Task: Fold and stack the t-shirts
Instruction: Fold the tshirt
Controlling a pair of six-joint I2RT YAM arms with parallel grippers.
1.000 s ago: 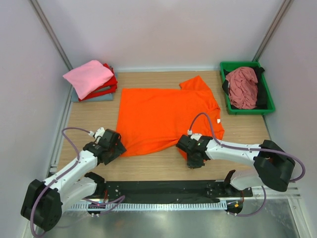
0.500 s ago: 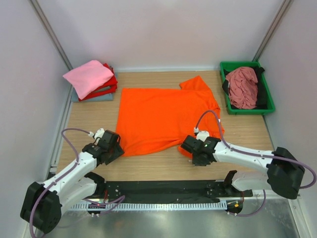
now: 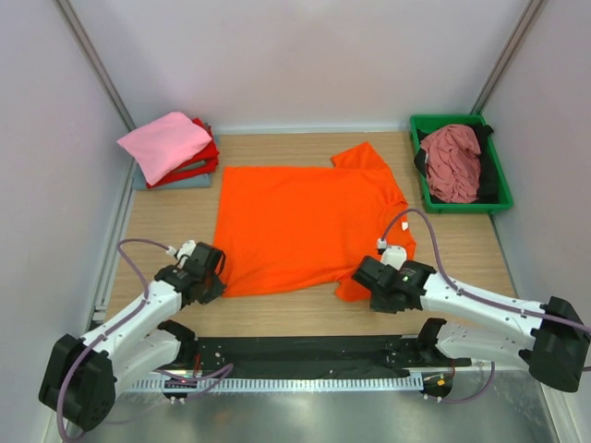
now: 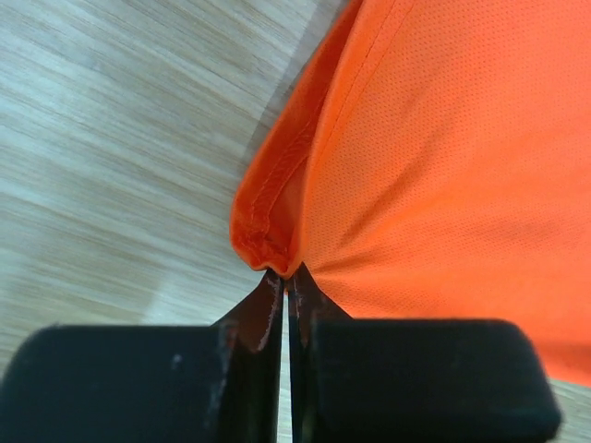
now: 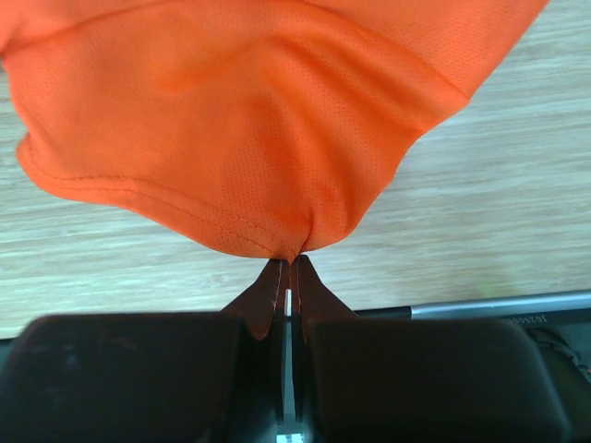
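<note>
Orange t-shirt [image 3: 309, 226] corners vanish inside clamped left tool [image 4: 286, 280] and right tool [image 5: 288, 269]

Wooden table [image 3: 171, 221] between pale walls [image 3: 305, 55]

Green tray [image 3: 449, 119] at the far right corner of the wooden table [image 3: 175, 221]

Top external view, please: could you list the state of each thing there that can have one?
Orange t-shirt, spread out, unfolded, near edge pinched at two points.
Left gripper, shut on orange t-shirt.
Right gripper, shut on orange t-shirt.
Pink t-shirt, folded, topping the stack.
Dusty rose t-shirt, crumpled in the green tray.
</note>
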